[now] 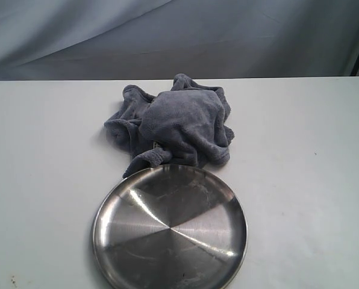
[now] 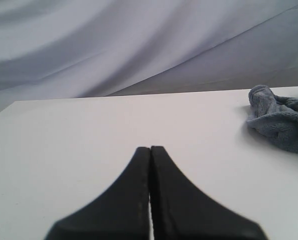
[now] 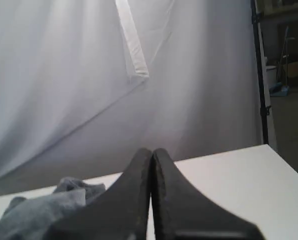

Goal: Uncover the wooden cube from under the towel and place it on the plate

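A blue-grey towel [image 1: 176, 123] lies bunched in a heap on the white table, just behind the round steel plate [image 1: 170, 232] at the front. One towel corner touches the plate's far rim. The wooden cube is hidden. Neither arm shows in the exterior view. In the left wrist view my left gripper [image 2: 150, 148] is shut and empty above bare table, with the towel [image 2: 281, 120] well off to one side. My right gripper [image 3: 152, 150] is shut and empty too, and part of the towel [image 3: 44, 210] shows past its fingers.
The white table [image 1: 47, 180] ends at a far edge in front of a grey cloth backdrop [image 1: 167, 36]. A dark stand pole [image 3: 259, 75] rises beyond the table corner in the right wrist view.
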### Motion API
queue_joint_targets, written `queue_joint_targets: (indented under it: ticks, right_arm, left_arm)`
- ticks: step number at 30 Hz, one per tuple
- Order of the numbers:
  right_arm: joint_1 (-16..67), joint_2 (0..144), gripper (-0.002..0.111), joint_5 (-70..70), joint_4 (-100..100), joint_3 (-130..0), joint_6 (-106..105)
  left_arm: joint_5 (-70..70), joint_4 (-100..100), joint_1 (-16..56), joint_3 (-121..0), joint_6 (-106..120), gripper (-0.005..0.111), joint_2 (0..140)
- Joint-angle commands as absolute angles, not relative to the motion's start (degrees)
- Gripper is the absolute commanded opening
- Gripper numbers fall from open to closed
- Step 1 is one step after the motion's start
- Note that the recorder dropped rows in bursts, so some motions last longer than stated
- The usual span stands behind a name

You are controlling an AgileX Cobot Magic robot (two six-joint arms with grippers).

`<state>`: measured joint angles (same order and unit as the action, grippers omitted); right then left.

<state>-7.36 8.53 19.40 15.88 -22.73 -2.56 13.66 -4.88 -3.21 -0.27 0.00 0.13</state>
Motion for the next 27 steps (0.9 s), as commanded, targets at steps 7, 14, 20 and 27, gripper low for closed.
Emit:
queue_joint_targets:
  ticks: [7,14,20,27]
  right_arm:
    - [-7.04,25.77,0.000,30.68,17.79,-35.29,-14.21]
    - [-1.86,35.84,0.000,32.84,24.87,-39.65,-24.21]
    - [2.38,47.66,0.000,37.89,24.65,-46.37,-24.21]
    - [6.94,60.45,0.000,37.78,24.65,-52.31,-28.92]
  left_arm:
    - [13.06,-4.87,-3.38,0.00,0.00,0.000,0.00]
    - [13.06,-4.87,-3.38,0.00,0.00,0.000,0.00]
    - [13.06,-4.87,-3.38,0.00,0.00,0.000,0.00]
    - [13.06,-4.87,-3.38,0.00,0.00,0.000,0.00]
